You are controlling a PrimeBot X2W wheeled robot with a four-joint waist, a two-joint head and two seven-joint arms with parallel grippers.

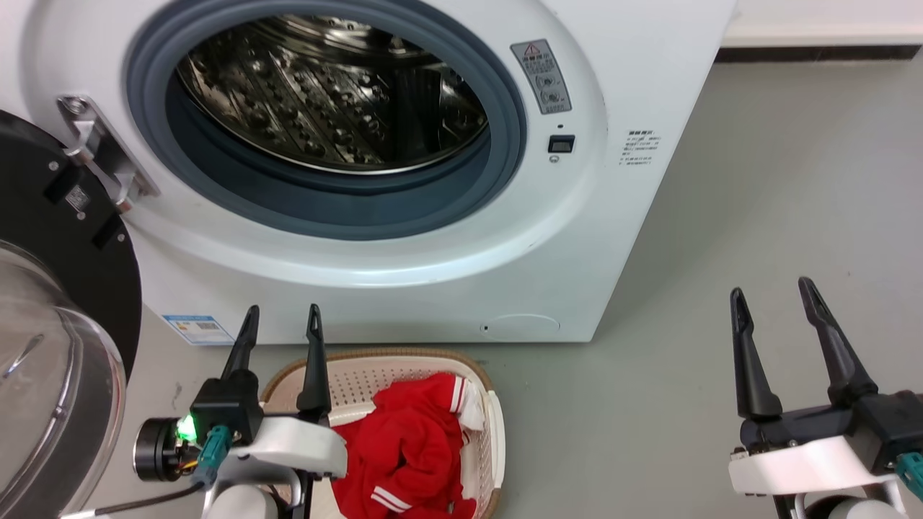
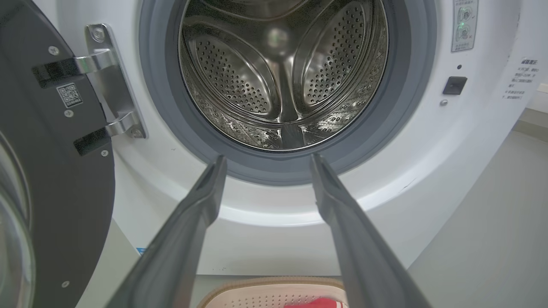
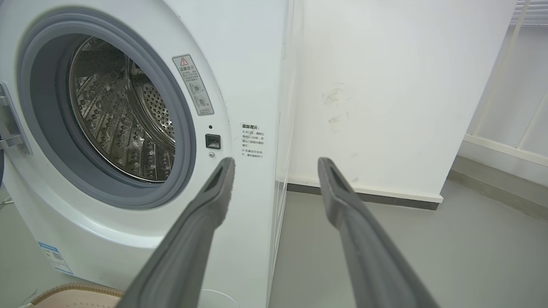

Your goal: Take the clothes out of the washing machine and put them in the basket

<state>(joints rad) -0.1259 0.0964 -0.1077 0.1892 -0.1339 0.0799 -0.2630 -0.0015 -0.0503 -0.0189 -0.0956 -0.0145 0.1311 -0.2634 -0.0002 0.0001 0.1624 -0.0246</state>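
The white washing machine (image 1: 404,238) stands with its door (image 1: 50,339) swung open to the left; its steel drum (image 1: 324,94) shows bare metal, as it does in the left wrist view (image 2: 282,77). Red clothes (image 1: 411,447) with white stripes lie heaped in the cream basket (image 1: 496,432) on the floor in front of the machine. My left gripper (image 1: 283,318) is open and holds nothing, hovering above the basket's left rim. My right gripper (image 1: 771,291) is open and holds nothing, over bare floor to the right of the machine.
Grey floor (image 1: 757,180) stretches to the right of the machine. A white wall (image 3: 385,85) with a dark skirting stands behind it. The open door with its glass bowl fills the left edge beside my left arm.
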